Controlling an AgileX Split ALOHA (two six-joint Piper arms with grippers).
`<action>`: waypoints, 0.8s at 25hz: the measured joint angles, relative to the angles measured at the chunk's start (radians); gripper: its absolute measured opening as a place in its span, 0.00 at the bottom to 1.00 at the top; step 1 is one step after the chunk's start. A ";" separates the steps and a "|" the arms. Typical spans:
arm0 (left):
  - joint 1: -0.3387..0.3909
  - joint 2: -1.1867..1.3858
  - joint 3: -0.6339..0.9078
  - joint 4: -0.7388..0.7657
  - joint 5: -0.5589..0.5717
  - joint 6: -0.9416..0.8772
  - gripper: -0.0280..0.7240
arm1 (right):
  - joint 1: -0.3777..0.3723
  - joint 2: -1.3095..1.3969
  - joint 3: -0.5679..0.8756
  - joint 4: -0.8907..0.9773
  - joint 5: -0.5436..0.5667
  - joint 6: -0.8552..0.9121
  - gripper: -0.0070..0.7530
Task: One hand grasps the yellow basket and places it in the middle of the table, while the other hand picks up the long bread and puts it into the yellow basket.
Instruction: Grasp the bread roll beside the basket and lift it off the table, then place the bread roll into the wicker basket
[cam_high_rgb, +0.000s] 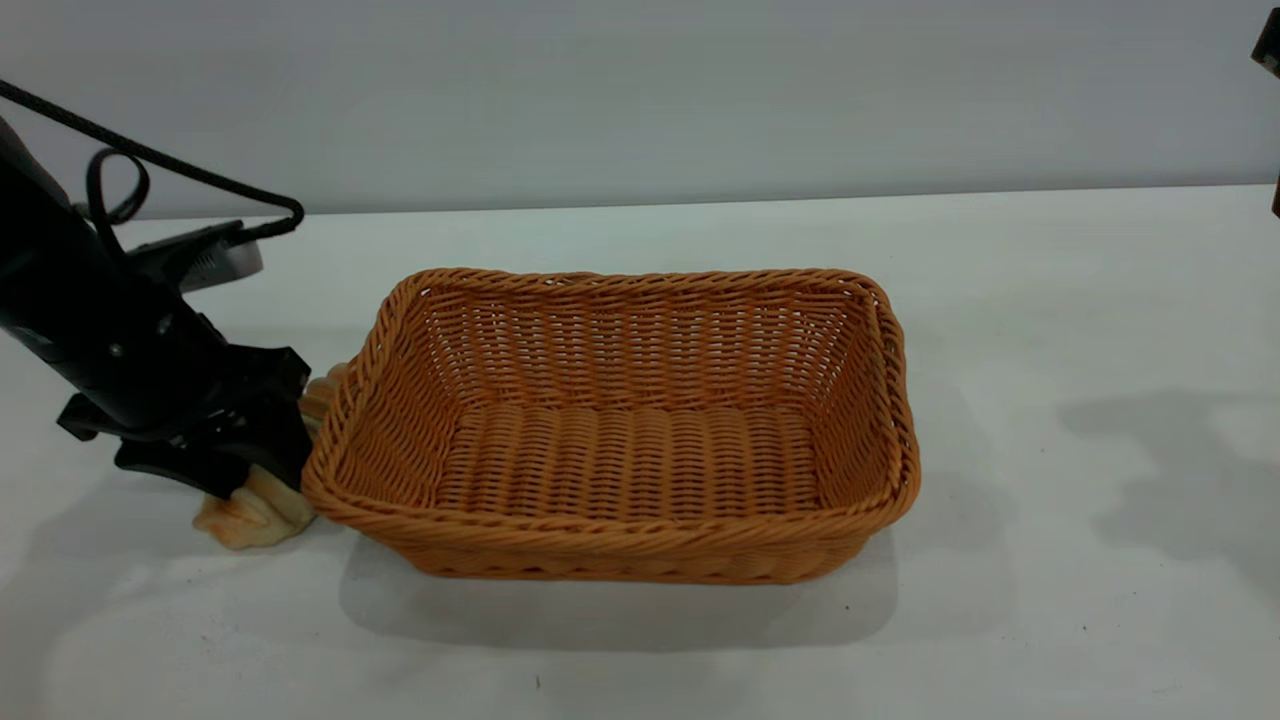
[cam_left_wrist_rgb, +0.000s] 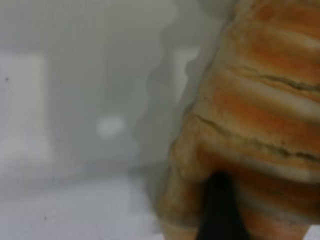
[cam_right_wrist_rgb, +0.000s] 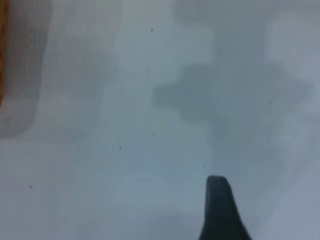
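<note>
Down at the table's left side, the left gripper (cam_high_rgb: 250, 470) sits right on the long bread (cam_high_rgb: 255, 512), its black fingers closed against the loaf from above. In the left wrist view one dark fingertip (cam_left_wrist_rgb: 220, 210) presses into the bread's (cam_left_wrist_rgb: 260, 125) ridged, orange-and-cream crust, which fills the right part of that picture. The loaf still touches the table (cam_high_rgb: 1000, 300), with its pale near end poking out below the gripper and its far end showing just behind, by the basket's corner. The left arm slopes down to it from the upper left edge of the exterior view, with a black cable looped above it.

Just beside the bread, to its right, stands the yellow basket (cam_high_rgb: 620, 420), upright on the tabletop about in the middle of the exterior view, its braided rim nearly touching the loaf. Its ribbed bottom holds nothing.

The right arm is well away from all this: only a small dark bit of it shows at the upper right edge of the exterior view. The right wrist view looks down on bare white table (cam_right_wrist_rgb: 125, 150) with soft shadows, a sliver of orange wicker (cam_right_wrist_rgb: 2, 50) at one edge, and a single dark fingertip (cam_right_wrist_rgb: 220, 210) of the right gripper; whether that gripper is spread or pressed together I cannot tell.
</note>
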 joint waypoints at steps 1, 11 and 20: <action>0.000 0.005 -0.003 0.000 0.000 0.000 0.74 | 0.000 0.000 0.000 0.000 0.000 0.000 0.71; 0.034 -0.067 0.000 0.049 0.048 -0.056 0.13 | 0.000 0.000 0.000 0.000 0.000 0.004 0.71; 0.027 -0.363 0.001 0.053 0.065 -0.100 0.13 | 0.000 0.000 0.002 0.000 -0.004 0.007 0.71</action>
